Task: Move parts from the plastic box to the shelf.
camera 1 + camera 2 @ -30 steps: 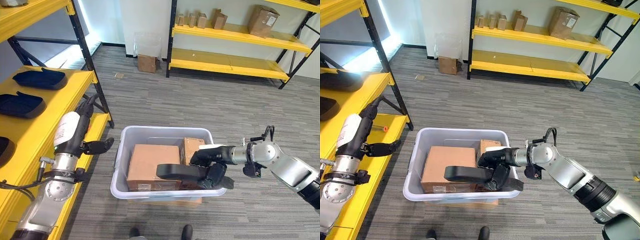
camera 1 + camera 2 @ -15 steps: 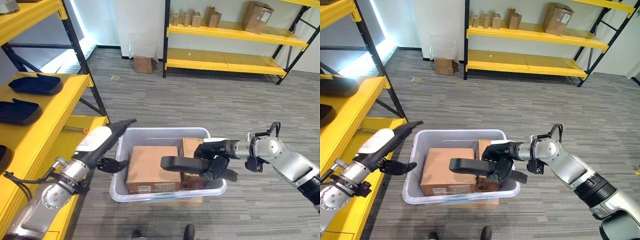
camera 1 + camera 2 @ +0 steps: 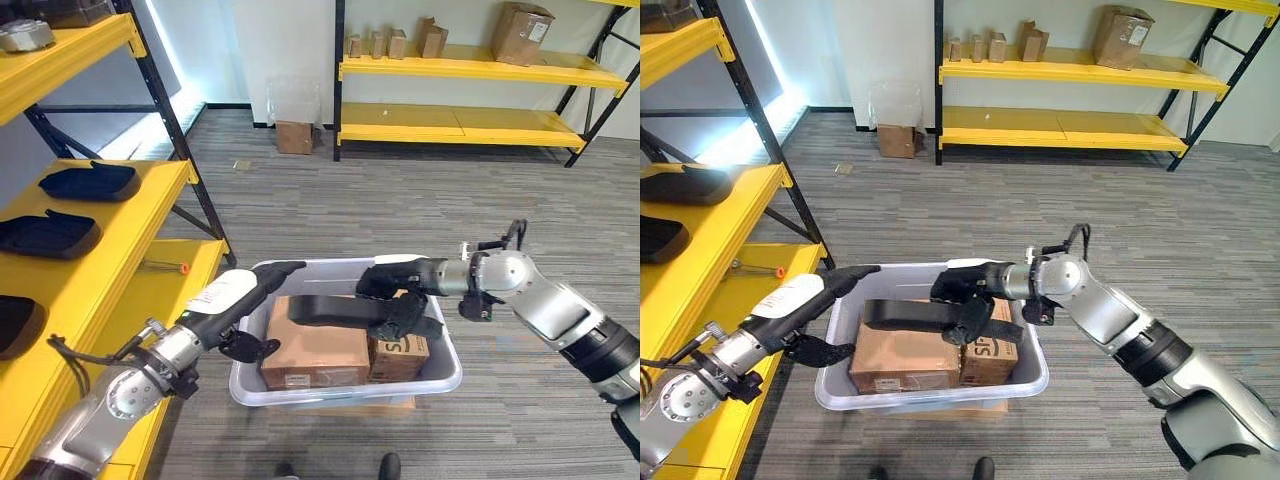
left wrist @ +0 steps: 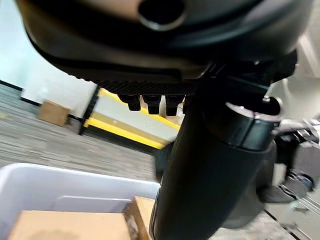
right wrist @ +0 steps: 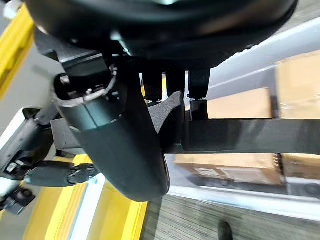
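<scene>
On the far left we see the shelf (image 3: 95, 235), yellow, with dark moulded parts already lying on its upper level; one tray (image 3: 85, 181) sits near the front edge. The lower level beside the box looks bare apart from a small orange-tipped item (image 3: 165, 267).

The left hand (image 3: 250, 345) hangs at the left wall of the box (image 3: 345, 385), its fingers straight and relaxed, holding nothing. It is low, close to the rim, not touching the part.

In the box lie two cartons (image 3: 318, 352), one large, one small and upright beside it. Above them the part (image 3: 335, 309), a long black moulded piece, is held level over the box interior. The right hand (image 3: 398, 296) is clamped round its right end, fingers curled over it and thumb under.

Our judgement: the step is the carry from box to shelf. The grip is at one end only, so the free end may droop or swing; we would bring the left hand under that free end before clearing the rim, then travel left and keep the piece level.

Not readable: how firmly the fingers seat on the part, whether anything lies under the cartons, and the box's near wall base. The left wrist view shows fingers straight; the right wrist view confirms the clamp.
</scene>
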Available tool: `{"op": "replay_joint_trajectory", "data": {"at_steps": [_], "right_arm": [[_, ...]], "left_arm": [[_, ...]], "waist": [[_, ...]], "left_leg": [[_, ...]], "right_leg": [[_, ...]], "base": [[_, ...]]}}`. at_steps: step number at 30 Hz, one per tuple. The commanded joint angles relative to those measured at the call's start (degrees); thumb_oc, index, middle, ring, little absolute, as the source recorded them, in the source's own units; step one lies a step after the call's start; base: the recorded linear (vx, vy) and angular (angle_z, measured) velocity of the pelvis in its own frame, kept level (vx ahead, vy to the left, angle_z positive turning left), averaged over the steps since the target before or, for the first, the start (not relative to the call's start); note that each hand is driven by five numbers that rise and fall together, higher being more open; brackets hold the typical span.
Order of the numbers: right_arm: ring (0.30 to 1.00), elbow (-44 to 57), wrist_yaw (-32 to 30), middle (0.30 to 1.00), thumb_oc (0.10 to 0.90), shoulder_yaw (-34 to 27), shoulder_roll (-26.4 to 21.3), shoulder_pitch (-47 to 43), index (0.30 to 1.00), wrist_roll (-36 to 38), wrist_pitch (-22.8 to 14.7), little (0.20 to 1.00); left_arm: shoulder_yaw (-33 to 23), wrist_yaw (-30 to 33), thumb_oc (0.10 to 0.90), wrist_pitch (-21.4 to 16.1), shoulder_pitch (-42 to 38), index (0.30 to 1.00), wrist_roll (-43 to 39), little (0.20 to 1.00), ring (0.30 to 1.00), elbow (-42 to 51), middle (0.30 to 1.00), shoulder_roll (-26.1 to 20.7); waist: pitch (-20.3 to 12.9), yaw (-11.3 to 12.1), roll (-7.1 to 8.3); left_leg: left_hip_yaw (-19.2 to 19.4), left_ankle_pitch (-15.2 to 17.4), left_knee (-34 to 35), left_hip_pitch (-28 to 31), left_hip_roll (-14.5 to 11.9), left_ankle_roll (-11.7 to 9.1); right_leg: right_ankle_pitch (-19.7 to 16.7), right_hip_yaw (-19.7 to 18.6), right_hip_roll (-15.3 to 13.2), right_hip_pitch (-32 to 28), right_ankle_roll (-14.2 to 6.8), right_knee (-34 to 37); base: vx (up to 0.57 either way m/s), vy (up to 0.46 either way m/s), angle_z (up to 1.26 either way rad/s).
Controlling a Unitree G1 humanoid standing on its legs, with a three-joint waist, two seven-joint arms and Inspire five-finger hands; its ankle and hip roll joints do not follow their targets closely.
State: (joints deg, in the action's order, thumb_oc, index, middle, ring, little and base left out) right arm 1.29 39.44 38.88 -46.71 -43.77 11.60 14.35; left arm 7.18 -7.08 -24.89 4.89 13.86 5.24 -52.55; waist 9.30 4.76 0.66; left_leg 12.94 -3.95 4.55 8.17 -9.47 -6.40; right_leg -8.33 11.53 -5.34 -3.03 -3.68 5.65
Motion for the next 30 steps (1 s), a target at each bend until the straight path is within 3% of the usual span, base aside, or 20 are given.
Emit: {"op": "replay_joint_trajectory", "data": {"at_steps": [1,11,12,25,30], "right_arm": [[0.3,0.2,-2.9,0.3,0.4,1.4,3.0,-10.4,0.3,0.1,-2.6,0.3],[0.3,-1.3,-3.9,0.3,0.4,4.0,6.9,-11.5,0.3,-0.4,-2.3,0.3],[0.3,-1.0,-3.4,0.3,0.4,4.2,7.5,-10.2,0.3,-3.6,-3.0,0.3],[0.3,-1.1,-7.0,0.3,0.4,5.6,9.6,-12.6,0.3,-5.1,-4.8,0.3],[0.3,-1.6,-8.1,0.3,0.4,5.6,10.5,-12.7,0.3,-5.6,-5.1,0.3]], "left_arm": [[1.5,2.8,0.9,-2.9,-7.2,1.0,-2.8,1.0,1.0,3.4,1.0,-0.9],[5.5,4.4,0.9,-1.2,-11.8,1.0,-4.2,1.0,1.0,2.4,1.0,2.1],[6.2,3.6,0.9,0.1,-13.0,1.0,-5.1,1.0,1.0,2.0,1.0,4.5],[11.8,5.4,0.9,2.0,-13.4,1.0,-6.7,1.0,1.0,-0.1,1.0,9.8],[13.0,3.4,0.9,4.8,-13.2,1.0,-8.9,1.0,1.0,-1.0,1.0,10.9]], "waist": [[-4.7,0.9,1.86],[-4.7,0.5,2.01],[-4.5,0.5,2.18],[-4.2,0.3,2.65],[-4.1,0.3,2.7]], "left_leg": [[-2.1,2.6,0.4,-0.9,-1.7,0.2],[-1.6,2.4,0.4,-0.7,-2.3,0.1],[-1.9,2.7,0.4,-0.7,-2.1,0.3],[-1.5,2.8,0.4,-0.6,-2.4,0.2],[-1.1,2.9,0.4,-0.4,-2.6,0.2]], "right_leg": [[1.4,2.2,-9.1,-1.6,-9.0,-0.7],[1.5,1.7,-8.9,-1.6,-8.7,-0.7],[1.4,1.6,-8.9,-1.7,-8.7,-0.7],[1.8,1.6,-8.8,-1.8,-8.5,-0.7],[1.8,1.8,-8.9,-1.9,-8.6,-0.7]], "base": [[-0.02,-0.015,-0.09],[-0.01,-0.004,-0.03],[0.0,0.0,0.0],[0.0,0.0,0.0],[0.0,0.0,0.0]]}}
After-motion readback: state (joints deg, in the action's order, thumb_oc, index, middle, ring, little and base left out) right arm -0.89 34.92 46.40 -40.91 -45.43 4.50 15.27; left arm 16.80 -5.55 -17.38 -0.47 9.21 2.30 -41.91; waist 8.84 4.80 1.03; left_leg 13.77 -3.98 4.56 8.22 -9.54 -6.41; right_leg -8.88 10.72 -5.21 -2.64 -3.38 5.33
